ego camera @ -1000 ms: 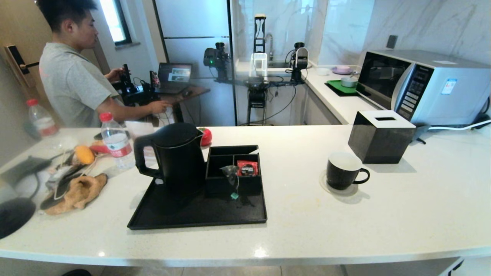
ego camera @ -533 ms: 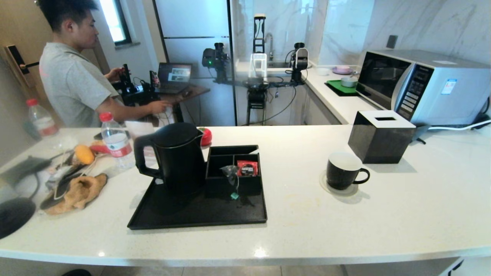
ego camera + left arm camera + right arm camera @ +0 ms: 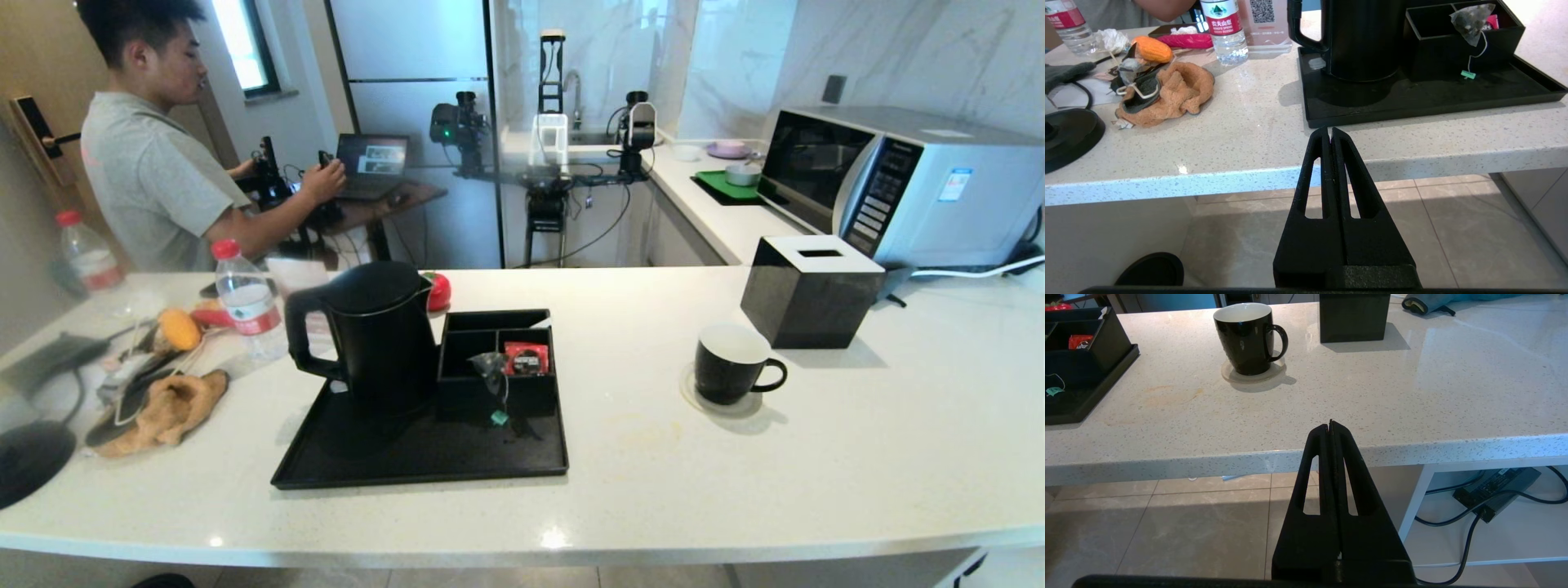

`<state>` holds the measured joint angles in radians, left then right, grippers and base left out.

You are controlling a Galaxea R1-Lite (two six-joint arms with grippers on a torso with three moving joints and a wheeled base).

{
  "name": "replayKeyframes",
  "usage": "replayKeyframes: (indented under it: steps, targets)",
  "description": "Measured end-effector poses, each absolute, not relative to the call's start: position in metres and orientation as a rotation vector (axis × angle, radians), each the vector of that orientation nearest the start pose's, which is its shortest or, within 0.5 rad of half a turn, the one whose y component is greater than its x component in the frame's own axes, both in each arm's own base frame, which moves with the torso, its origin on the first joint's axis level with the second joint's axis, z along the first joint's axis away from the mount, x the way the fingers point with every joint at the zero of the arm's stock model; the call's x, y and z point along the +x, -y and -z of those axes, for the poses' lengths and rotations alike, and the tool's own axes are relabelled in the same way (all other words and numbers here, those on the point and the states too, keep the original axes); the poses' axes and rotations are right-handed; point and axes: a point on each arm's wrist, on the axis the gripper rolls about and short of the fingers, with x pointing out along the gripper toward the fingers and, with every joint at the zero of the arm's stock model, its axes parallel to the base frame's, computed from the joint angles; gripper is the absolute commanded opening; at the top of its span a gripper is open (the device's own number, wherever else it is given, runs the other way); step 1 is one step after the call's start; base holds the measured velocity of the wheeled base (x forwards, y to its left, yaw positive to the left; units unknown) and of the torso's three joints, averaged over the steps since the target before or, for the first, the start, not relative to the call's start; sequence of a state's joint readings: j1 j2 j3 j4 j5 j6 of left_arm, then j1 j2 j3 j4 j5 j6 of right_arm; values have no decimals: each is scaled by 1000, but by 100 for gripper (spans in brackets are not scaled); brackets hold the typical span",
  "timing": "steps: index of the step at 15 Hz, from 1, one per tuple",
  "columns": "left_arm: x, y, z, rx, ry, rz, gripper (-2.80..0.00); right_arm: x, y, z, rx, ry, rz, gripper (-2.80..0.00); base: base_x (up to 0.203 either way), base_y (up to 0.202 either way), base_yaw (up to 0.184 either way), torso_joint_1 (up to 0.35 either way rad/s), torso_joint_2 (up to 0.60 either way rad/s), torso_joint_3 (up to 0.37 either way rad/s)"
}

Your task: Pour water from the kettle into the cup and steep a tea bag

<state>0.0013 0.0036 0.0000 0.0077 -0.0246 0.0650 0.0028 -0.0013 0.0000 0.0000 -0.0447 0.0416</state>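
Observation:
The tall black kettle [image 3: 371, 331] stands upright on the left part of a black tray [image 3: 424, 457], its loop handle facing left. Beside it, the grey pyramid tea bag [image 3: 490, 365] leans on a black compartment box [image 3: 498, 359], with its string and teal tag [image 3: 499, 418] hanging down the front. The black cup [image 3: 729, 363] with white inside sits on a clear coaster to the right, handle facing right. My left gripper [image 3: 1329, 130] is shut and empty, held below and before the counter edge near the tray. My right gripper [image 3: 1330, 424] is likewise shut and empty, in front of the cup [image 3: 1246, 337].
A red sachet [image 3: 526, 358] lies in the compartment box. A black cube tissue box [image 3: 808, 290] and a microwave [image 3: 906, 184] stand behind the cup. At the left are a clear bottle [image 3: 245, 300], an orange cloth [image 3: 167, 408] and clutter. A person [image 3: 163, 155] works beyond the counter.
The person behind the counter has raised his hand from the desk to the equipment by the laptop. Nothing on the counter has moved.

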Motion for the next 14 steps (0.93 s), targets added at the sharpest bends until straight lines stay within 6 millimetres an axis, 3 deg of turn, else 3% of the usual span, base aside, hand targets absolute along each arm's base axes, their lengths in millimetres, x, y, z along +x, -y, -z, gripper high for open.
replayKeyframes:
  steps: [14]
  targets:
    - [-23,1,-75,64,-8,22,-280,-23,0,-75,-5,-3,15,-280,0,0,0,0,0,0]
